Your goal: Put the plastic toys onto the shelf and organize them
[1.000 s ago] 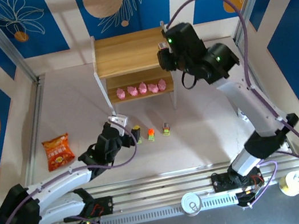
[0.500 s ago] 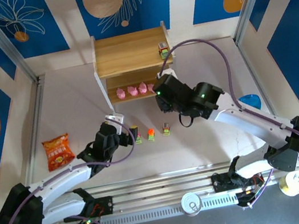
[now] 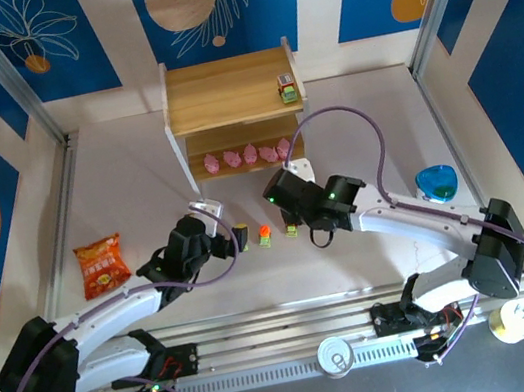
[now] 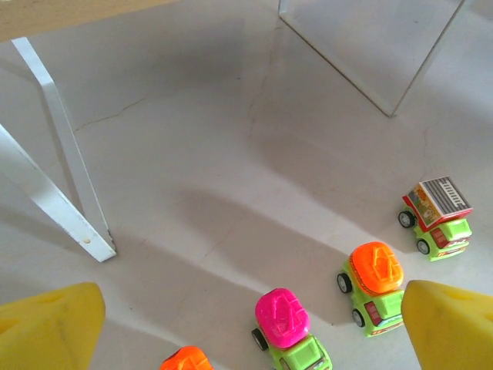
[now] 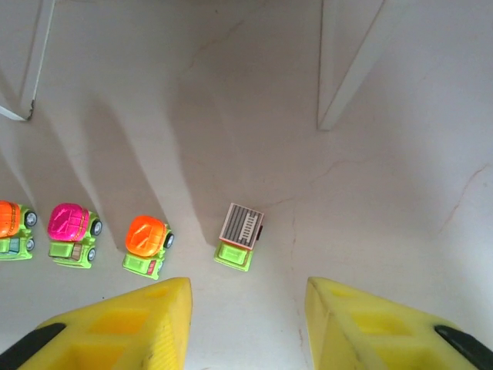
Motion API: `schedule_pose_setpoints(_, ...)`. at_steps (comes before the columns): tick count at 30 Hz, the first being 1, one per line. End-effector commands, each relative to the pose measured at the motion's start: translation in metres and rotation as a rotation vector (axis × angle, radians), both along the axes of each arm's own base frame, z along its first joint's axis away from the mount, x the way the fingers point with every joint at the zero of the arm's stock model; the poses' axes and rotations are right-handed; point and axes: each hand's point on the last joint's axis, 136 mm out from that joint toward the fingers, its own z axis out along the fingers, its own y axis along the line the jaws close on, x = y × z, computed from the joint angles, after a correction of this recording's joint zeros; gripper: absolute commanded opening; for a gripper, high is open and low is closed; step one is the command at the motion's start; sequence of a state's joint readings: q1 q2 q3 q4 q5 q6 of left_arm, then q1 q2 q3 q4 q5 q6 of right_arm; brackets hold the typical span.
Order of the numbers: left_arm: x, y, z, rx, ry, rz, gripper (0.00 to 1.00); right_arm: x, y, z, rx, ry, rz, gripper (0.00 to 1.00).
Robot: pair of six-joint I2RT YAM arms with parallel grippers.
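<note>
Shelf (image 3: 228, 90): two light wood-grain boards on white flat-bar side frames, standing at the far middle of the table (image 3: 137, 177). The upper board carried one green car (image 3: 287, 89) with a grey-brown top near its right end. The lower board carried five rounded pink figures (image 3: 250, 154) in one row, side by side.

Four more toys stood in a loose row on the table in front of the shelf. All were glossy plastic with lime-green bodies and small dark wheels. In the right wrist view they ran left to right:
- an orange-domed car (image 5: 11, 229), cut by the frame edge
- a magenta-domed car (image 5: 72, 231)
- a second orange car (image 5: 146, 243)
- a ribbed-roof car (image 5: 240, 233) with a flat, grey-striped top

The domes were smooth and faceted.

Left gripper (image 4: 246, 316): yellow wedge-shaped fingers (image 4: 54, 327) were spread wide and pinched nothing. The magenta-domed car lay below the gap.

Right gripper (image 5: 246, 308): yellow fingers with hollow moulded faces were spread apart and empty. It hovered over the table with the ribbed-roof car just ahead of the gap.

The table surface was matte white with fine hairline cracks. A crinkled orange-red snack bag (image 3: 102, 265) lay at the left and a blue bowl (image 3: 435, 182) at the right, both well apart from the row.
</note>
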State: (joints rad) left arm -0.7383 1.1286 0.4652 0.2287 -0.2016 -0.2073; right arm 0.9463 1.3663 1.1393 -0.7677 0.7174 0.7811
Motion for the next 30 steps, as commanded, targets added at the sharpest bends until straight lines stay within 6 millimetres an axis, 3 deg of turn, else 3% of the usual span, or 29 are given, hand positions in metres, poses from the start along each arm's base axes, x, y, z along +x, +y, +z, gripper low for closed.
schedule_pose_setpoints(1, 0.003, -0.001, 0.002, -0.027, 0.003, -0.006, 1.00, 0.001, 0.012, -0.018, 0.059, 0.028, -0.036, 0.43)
schedule_pose_setpoints(15, 0.010, 0.012, -0.006, -0.086, 0.056, 0.043, 1.00, 0.011, 0.030, -0.073, 0.059, 0.118, -0.055, 0.43)
schedule_pose_setpoints(30, 0.011, 0.010, -0.007, -0.095, 0.068, 0.039, 1.00, 0.014, 0.017, -0.106, 0.010, 0.165, -0.186, 0.43)
